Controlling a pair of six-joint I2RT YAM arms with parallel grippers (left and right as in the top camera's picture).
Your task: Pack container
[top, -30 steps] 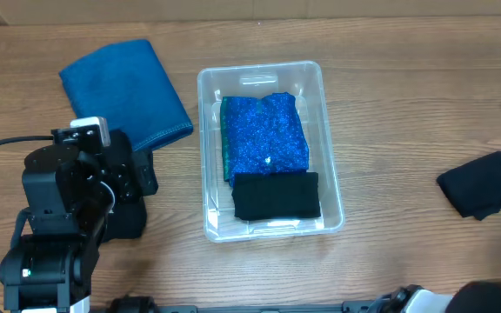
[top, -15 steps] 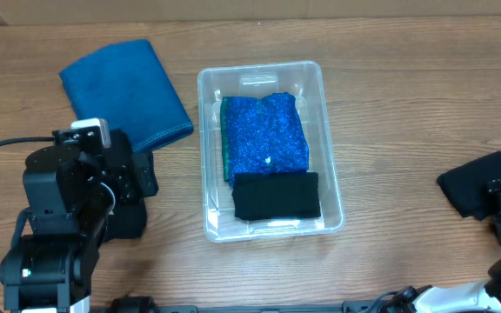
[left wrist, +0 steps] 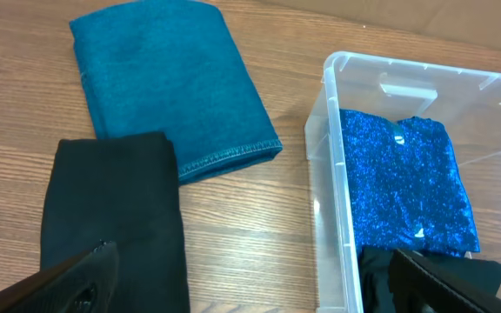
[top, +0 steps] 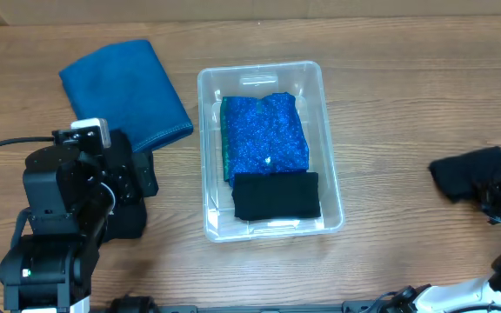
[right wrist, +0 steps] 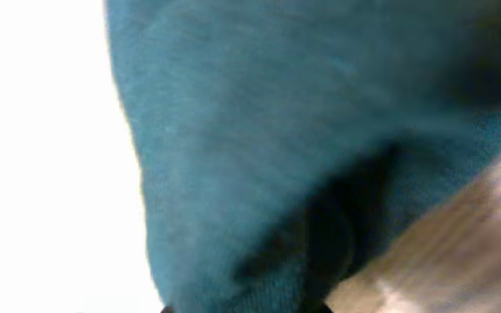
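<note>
The clear container (top: pixel 330 148) stands mid-table in the overhead view. Inside lie a sparkly blue cloth (top: pixel 263 135) and, at the near end, a folded black cloth (top: pixel 277 196). At the table's right edge my right gripper (top: pixel 499 193) is shut on the right side of a dark folded cloth (top: pixel 466 172). That cloth (right wrist: pixel 259 130) fills the right wrist view and hides the fingers. My left gripper (left wrist: pixel 259 287) hangs open left of the container (left wrist: pixel 333 174), one finger above a black cloth (left wrist: pixel 111 209) on the wood.
A folded teal towel (top: pixel 124 96) lies at the back left, also seen as the towel (left wrist: pixel 163 78) in the left wrist view. The left arm (top: pixel 76 200) fills the near left. Bare wood lies between the container and the right cloth.
My right gripper came in from the right edge, reached the dark cloth and closed on it. The cloth has bunched and shifted a little left and back. The left arm has not moved.
</note>
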